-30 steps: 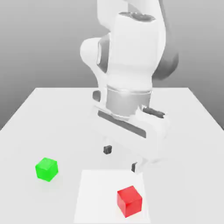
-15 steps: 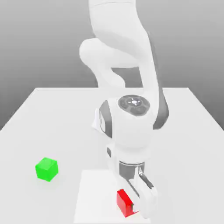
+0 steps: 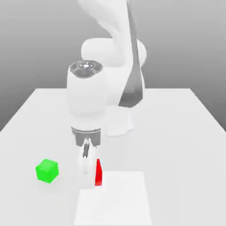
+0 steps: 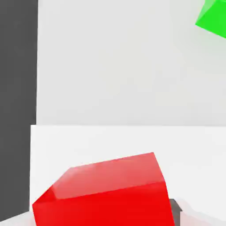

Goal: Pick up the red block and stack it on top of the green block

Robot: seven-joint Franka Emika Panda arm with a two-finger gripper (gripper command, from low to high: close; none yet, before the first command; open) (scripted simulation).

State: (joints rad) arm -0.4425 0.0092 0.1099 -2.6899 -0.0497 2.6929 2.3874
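Observation:
My gripper [image 3: 92,172] hangs from the white arm at the exterior view's left of centre, shut on the red block [image 3: 99,173]. The block shows as a narrow red sliver beside the hand, just over the far left corner of a white patch. In the hand view the red block [image 4: 106,194] sits close up between the jaws, with one dark finger pad [image 4: 175,208] against its side. The green block [image 3: 47,171] rests on the table to the exterior view's left of the gripper, a short gap away, and it is also at the edge of the hand view [image 4: 214,17].
A flat white square patch [image 3: 119,198] lies on the pale table [image 3: 181,132] near its front edge. The arm's base [image 3: 119,123] stands behind the gripper. In the hand view a dark strip [image 4: 17,66] marks the table's edge.
The gripper closed on the red block on the white patch, and the arm then swung toward the exterior view's left, carrying the block toward the green one.

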